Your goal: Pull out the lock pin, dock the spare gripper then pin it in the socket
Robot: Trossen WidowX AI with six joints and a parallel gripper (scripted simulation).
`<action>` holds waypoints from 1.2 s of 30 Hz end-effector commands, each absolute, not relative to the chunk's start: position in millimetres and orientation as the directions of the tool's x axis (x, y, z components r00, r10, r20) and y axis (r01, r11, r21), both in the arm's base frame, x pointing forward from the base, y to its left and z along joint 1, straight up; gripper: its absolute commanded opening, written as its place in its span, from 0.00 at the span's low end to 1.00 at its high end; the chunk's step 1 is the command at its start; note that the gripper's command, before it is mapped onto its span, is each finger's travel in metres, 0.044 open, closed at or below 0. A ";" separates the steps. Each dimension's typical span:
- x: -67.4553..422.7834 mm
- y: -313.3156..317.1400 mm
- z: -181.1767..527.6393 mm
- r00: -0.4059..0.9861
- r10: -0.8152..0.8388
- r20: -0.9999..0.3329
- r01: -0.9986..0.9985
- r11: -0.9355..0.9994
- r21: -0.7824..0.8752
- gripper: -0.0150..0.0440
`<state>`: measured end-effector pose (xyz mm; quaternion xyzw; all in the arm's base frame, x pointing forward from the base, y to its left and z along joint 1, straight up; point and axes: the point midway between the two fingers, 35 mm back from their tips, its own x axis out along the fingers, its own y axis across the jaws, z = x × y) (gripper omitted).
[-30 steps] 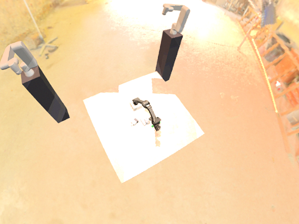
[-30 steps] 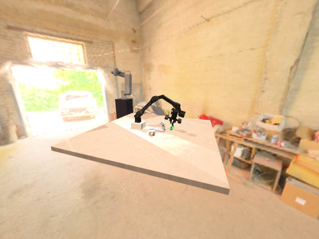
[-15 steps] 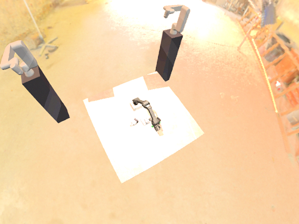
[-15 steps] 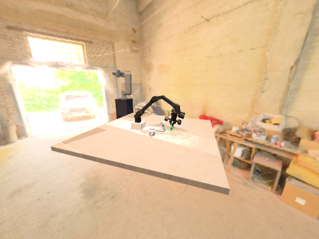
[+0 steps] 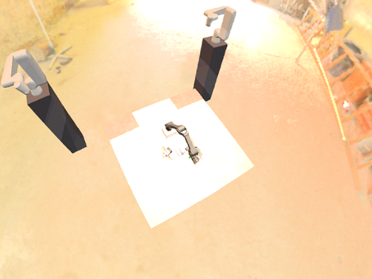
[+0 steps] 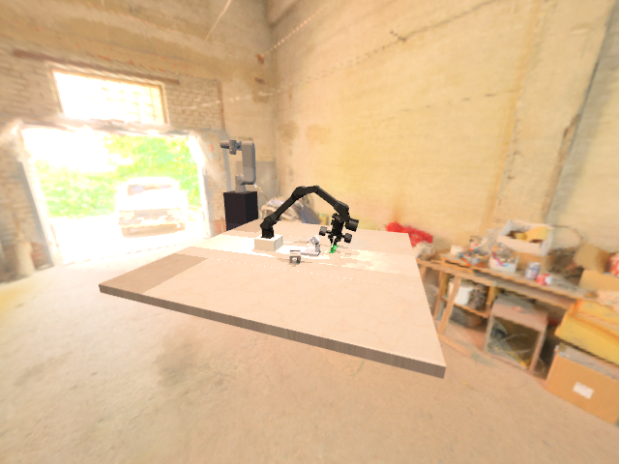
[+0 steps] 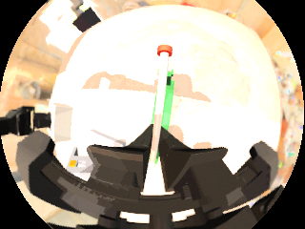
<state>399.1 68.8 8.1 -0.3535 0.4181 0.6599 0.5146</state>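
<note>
My gripper is shut on the lock pin, a thin white rod with a red cap that points away from the wrist camera. A green stripe runs beside the pin, below the fingers. The gripper hangs just above the table, to the right of the mount. The mount with its socket is a small pale bracket left of the gripper. The spare gripper is a small grey part on the table, in front of the mount and left of it.
The arm's white base block stands at the back left of the table. Two grey arms on dark pillars stand away from the table. Shelves with clutter line the right wall.
</note>
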 end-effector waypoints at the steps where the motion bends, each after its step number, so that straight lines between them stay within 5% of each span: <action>1: 398.6 68.0 -2.0 -0.223 0.381 -0.897 -0.974 -0.120 0.191 0.25; 36: 398.2 67.9 -10.9 -0.205 0.406 -0.891 -0.979 -0.096 0.182 0.25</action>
